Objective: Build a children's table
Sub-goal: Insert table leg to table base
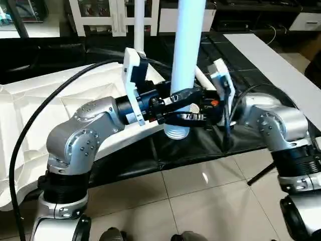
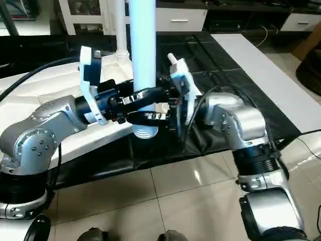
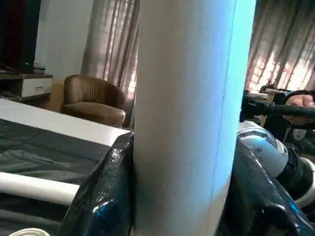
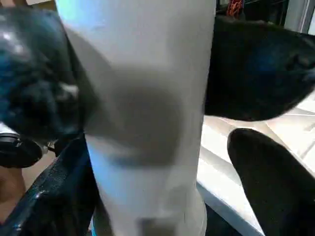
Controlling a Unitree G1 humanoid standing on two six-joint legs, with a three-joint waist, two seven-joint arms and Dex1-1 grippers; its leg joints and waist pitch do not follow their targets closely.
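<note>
**A:** Holding one leg (image 1: pixel 188 45) upright, is that the step now?

**B:** Yes, I think so. The left gripper (image 1: pixel 173 108) has its two black fingers on both sides of the white tube, near its lower end, and in the left wrist view the fingers (image 3: pixel 106 196) press against the tube on each side. So this jaw is clamped on the leg.

**A:** And the right gripper (image 2: pixel 163 113)?

**B:** It comes from the other side, at almost the same height. Its black fingers (image 4: pixel 275 182) stand around the tube, but whether they press on it I cannot tell. One finger seems to have a gap to the tube in the right wrist view.

**A:** Where is the table top (image 1: pixel 30 105)?

**B:** It lies upside down on the black sheet (image 1: pixel 241 60), on the robot's left side, the ribbed underside facing up. Another leg (image 1: pixel 139 25) already stands in a socket at its far corner. One more leg (image 3: pixel 34 187) lies flat on the sheet.

**A:** The ribbed end (image 1: pixel 176 132) of the held leg, is it in a socket?

**B:** No. It hangs over the front edge of the sheet, beside the top, not above any socket I can see.

**A:** So what does the next move need?

**B:** In my judgement, to carry the leg over a free corner socket, keep it vertical, and bring the ribbed end straight down into the hole. If the tube tilts, the end may catch on the rim.
</note>
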